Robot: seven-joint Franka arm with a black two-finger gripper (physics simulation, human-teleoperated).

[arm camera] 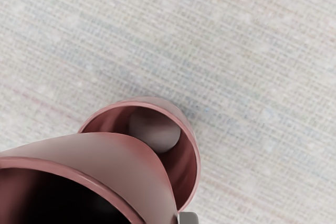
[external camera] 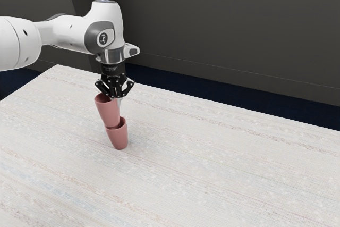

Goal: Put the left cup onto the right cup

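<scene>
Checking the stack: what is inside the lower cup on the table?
Nothing that can be seen: the upper cup, tilted, has its base at the left of the lower cup's mouth, not inside it.

The lower cup (external camera: 119, 135) stands on the table (external camera: 223, 163), toward the exterior view's left. The upper cup (external camera: 105, 111) is held with its base at the left of the lower cup's mouth, leaning up and to that left. The gripper (external camera: 114, 94) sits directly above, at the upper cup's rim.

Upper cup (external camera: 103, 110), lower cup (external camera: 119, 136): smooth, matt plastic look. Table (external camera: 239, 174): woven cloth-like texture.
</scene>
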